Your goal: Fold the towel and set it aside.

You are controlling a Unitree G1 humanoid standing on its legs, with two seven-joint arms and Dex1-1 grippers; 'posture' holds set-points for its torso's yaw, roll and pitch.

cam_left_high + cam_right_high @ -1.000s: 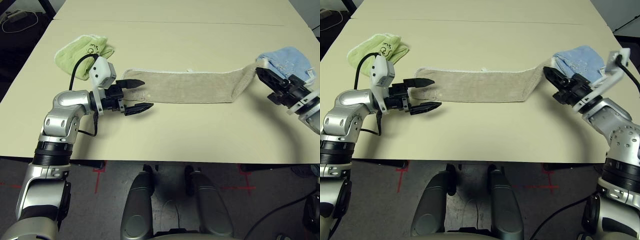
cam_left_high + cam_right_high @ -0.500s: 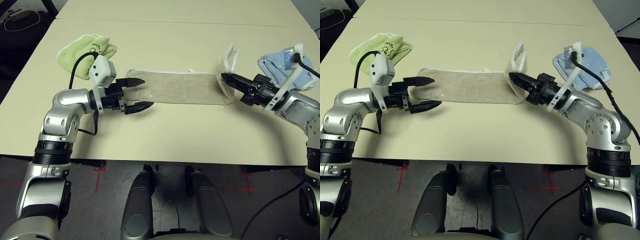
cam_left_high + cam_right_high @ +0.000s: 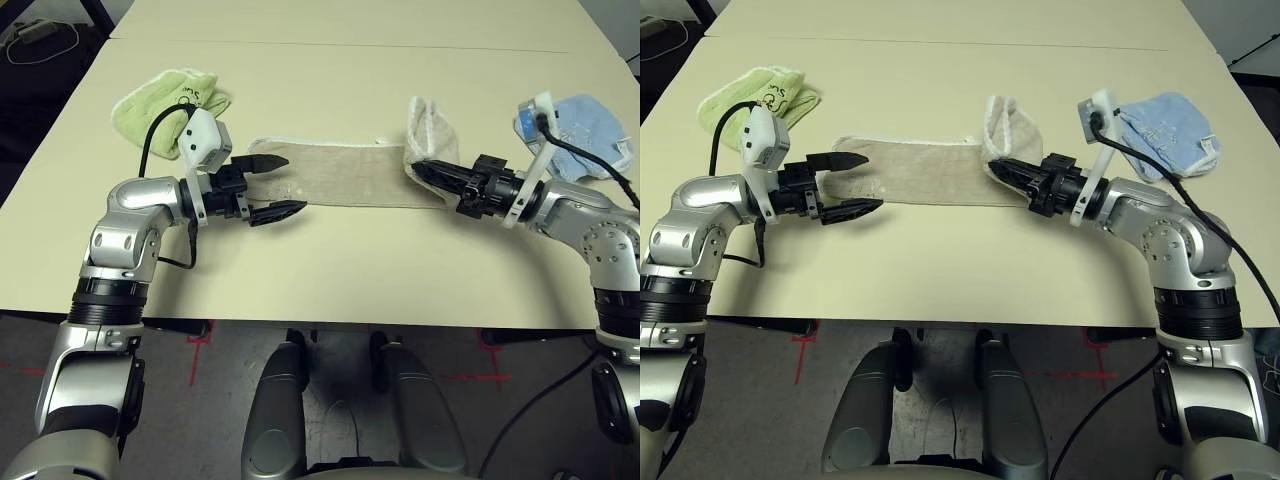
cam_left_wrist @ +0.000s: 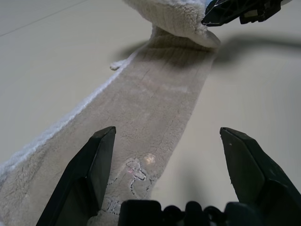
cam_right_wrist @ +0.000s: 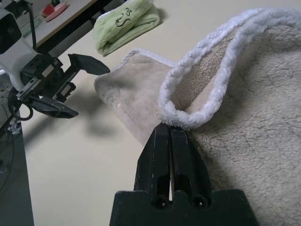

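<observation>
1. Whereas the far right end of the beige terry towel (image 3: 335,178) was stretched out close to the blue towel a second ago, it has now been raised and carried inward, over the strip's own right portion.
2. Right gripper (image 5: 170,126): closed, the white-edged end of the beige towel being pinched at its fingertips.
3. Left gripper (image 3: 297,185): spread wide, nothing held; placed at the strip's left end, its position unchanged.
4. Meaning for the task: a further fold appears to have been begun, not completed; the raised end has presumably to be brought farther left and laid flat. Setting aside is left to be done.
5. Location of the beige towel: mid-table, a long narrow strip lying flat on the left, its right end lifted in a loop.
6. Towels, three: one beige; one light green, folded (image 3: 150,112), at far left; one light blue, folded (image 3: 590,125), at far right.
7. Grippers, two. Table (image 3: 300,270), one.
</observation>
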